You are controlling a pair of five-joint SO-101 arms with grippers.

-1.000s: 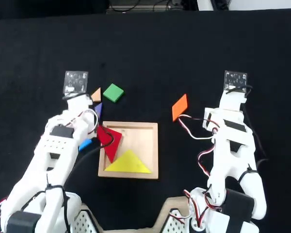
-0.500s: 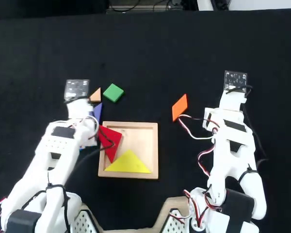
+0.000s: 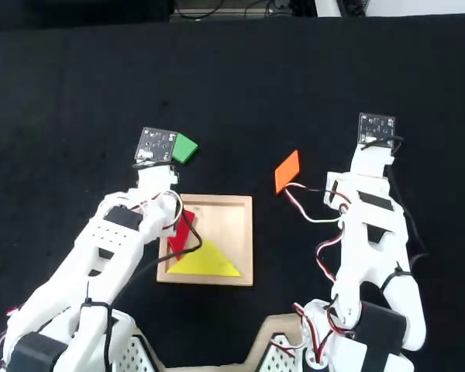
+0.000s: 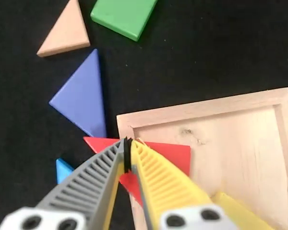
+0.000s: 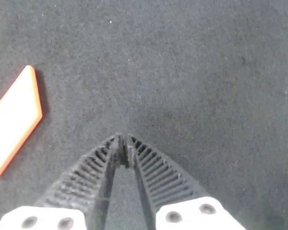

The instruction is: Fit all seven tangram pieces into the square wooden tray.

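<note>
Right, the left gripper has its jaws closed w/ nothing between them, tips meeting over the red triangle at a corner of the wooden tray; one point of the red piece sticks out across the rim. We see the yellow triangle inside the tray beside it. Green square, tan triangle, violet-blue triangle & a small light-blue piece lie on the black cloth outside that corner. The right gripper, also closed & empty, hangs over bare cloth, w/ the orange parallelogram near it, outside the tray.
</note>
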